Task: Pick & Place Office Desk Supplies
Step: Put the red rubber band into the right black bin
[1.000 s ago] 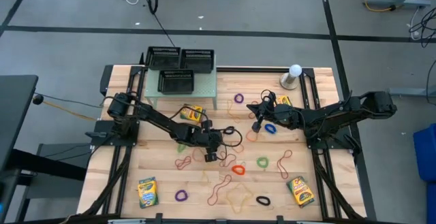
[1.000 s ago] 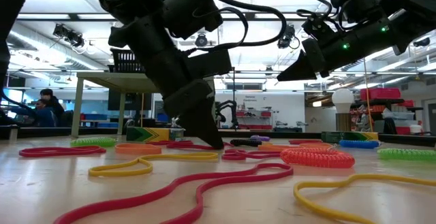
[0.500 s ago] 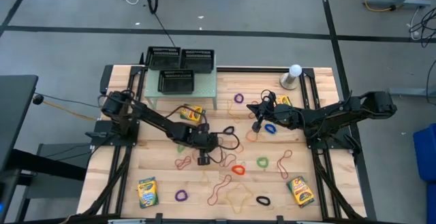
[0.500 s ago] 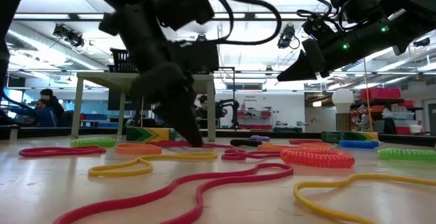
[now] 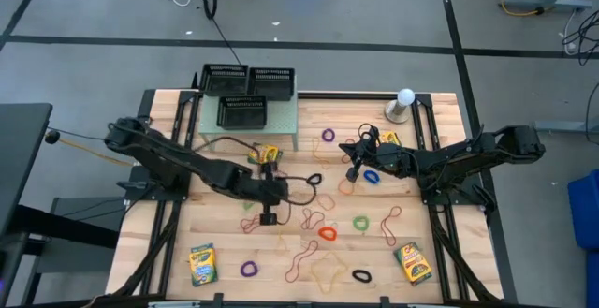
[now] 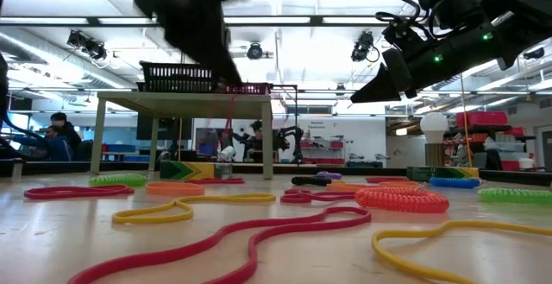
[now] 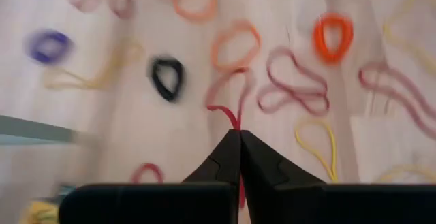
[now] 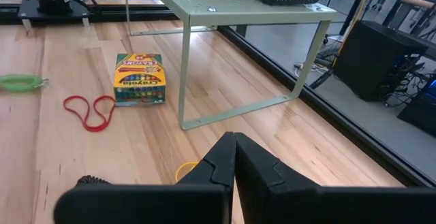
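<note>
Just in front of the green shelf [image 5: 251, 128], the left gripper [image 7: 238, 137] hangs above the table with its jaws pinched on a red rubber band [image 7: 231, 108], probably to carry it to the trays [image 5: 248, 93], while the right gripper [image 5: 353, 170] waits, pressed together, off to the shelf's right.

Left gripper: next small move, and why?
Probably swing toward the black mesh trays. The left gripper is shut on a red rubber band and sits high above the tabletop in the low view, so the pick looks done.
</note>
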